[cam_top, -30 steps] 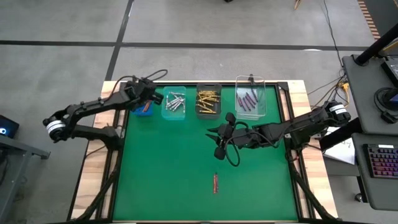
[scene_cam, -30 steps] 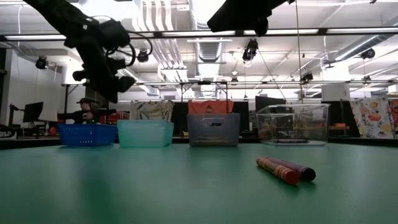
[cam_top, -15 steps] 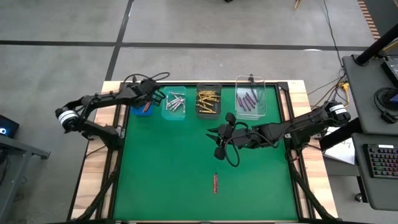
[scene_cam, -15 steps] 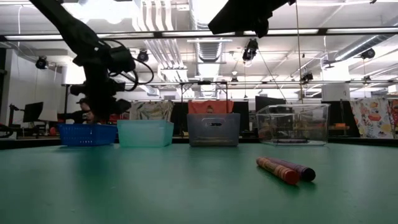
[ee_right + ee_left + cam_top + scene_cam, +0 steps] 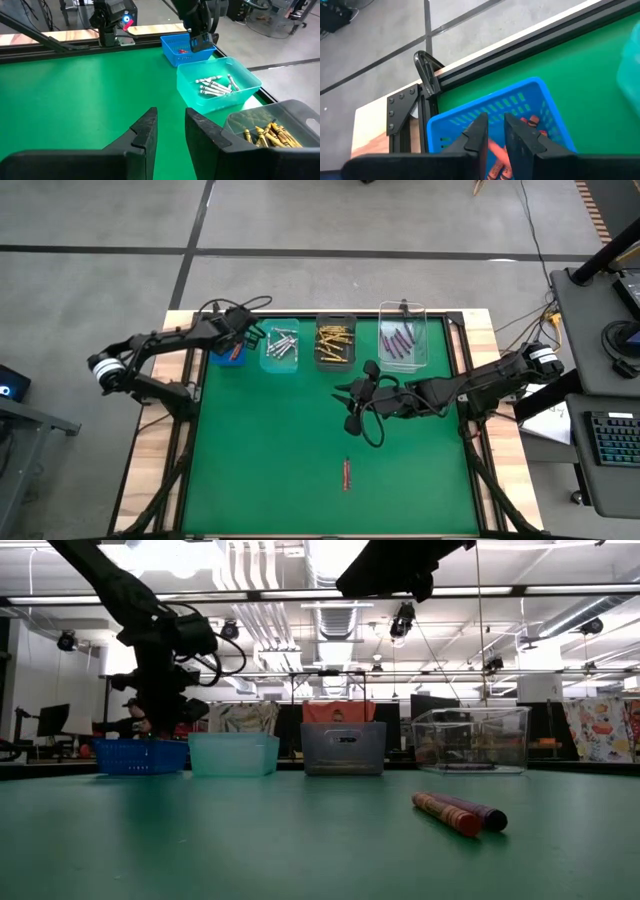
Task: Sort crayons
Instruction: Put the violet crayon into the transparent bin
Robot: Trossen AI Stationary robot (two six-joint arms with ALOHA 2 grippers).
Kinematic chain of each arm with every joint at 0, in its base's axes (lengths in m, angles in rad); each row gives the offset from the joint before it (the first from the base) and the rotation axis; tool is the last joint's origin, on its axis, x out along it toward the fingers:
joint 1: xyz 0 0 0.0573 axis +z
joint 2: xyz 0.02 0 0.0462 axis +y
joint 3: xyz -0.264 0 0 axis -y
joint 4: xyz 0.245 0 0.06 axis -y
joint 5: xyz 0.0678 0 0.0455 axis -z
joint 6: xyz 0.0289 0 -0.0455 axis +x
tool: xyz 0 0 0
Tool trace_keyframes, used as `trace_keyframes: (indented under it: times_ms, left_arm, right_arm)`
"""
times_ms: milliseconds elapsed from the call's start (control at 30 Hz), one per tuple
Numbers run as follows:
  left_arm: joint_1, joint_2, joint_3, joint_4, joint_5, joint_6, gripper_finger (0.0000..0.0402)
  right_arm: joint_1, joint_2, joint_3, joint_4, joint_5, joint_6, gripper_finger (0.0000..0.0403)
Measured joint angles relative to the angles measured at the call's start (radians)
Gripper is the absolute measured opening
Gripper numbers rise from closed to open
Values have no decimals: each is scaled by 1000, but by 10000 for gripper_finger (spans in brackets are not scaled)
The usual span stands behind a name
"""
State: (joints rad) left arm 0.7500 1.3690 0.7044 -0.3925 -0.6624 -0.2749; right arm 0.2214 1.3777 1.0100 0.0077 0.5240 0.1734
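Note:
My left gripper [image 5: 243, 338] hangs over the blue bin [image 5: 520, 100] at the table's far left, its fingers a narrow gap apart [image 5: 493, 122]. A blurred red crayon [image 5: 496, 150] shows in that gap, above other red crayons [image 5: 532, 120] lying in the bin. My right gripper [image 5: 348, 406] hovers open and empty [image 5: 172, 125] above the middle of the green mat. A red crayon [image 5: 445, 812] and a purple crayon [image 5: 482, 813] lie side by side on the mat near its front edge [image 5: 346, 474]. My left gripper points slanting down into the blue bin. The blurred red crayon [image 5: 496, 150] lies in the gap between its fingers; I cannot tell whether either finger touches it.
Along the far edge, right of the blue bin, stand a teal bin [image 5: 280, 346] with silver crayons, a grey bin [image 5: 335, 342] with gold ones and a clear bin [image 5: 403, 340] with purple ones. Bare mat lies between the bins and the two loose crayons.
My left gripper has sunk toward the blue bin and tipped further downward, then kept still above it. My right gripper has not moved.

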Motion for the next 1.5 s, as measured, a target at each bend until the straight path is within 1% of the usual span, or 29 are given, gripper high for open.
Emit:
trace_keyframes:
  times_ms: [200,367,467,600,667,867,1033,1100,1233,1333,1500]
  left_arm:
    - [-7,-31,0,-40,2,-7,45]
    - [-12,-69,0,-71,33,-22,56]
    - [-35,-104,0,-71,65,-14,63]
    - [-93,-157,0,-68,151,11,66]
    - [-136,-181,0,-53,181,6,66]
    - [-325,-243,0,-9,183,3,66]
    - [-532,-269,0,87,182,3,66]
    - [-613,-276,0,118,157,25,66]
    - [-751,-287,0,153,80,57,66]
    - [-821,-299,0,157,21,57,66]
    - [-893,-310,0,165,-7,56,66]
  right_arm:
    - [0,0,0,-12,0,18,81]
    - [0,0,0,-12,0,29,77]
    - [0,0,0,-12,0,44,81]
    - [0,0,0,-12,-9,84,84]
    - [-2,0,11,-35,-45,127,83]
    - [-9,17,60,-97,-291,224,73]
    - [-5,77,111,-173,-399,344,74]
    - [-4,121,147,-200,-434,385,75]
    - [-3,221,234,-295,-550,456,70]
    - [10,296,309,-419,-576,515,66]
    - [57,422,417,-632,-577,642,63]
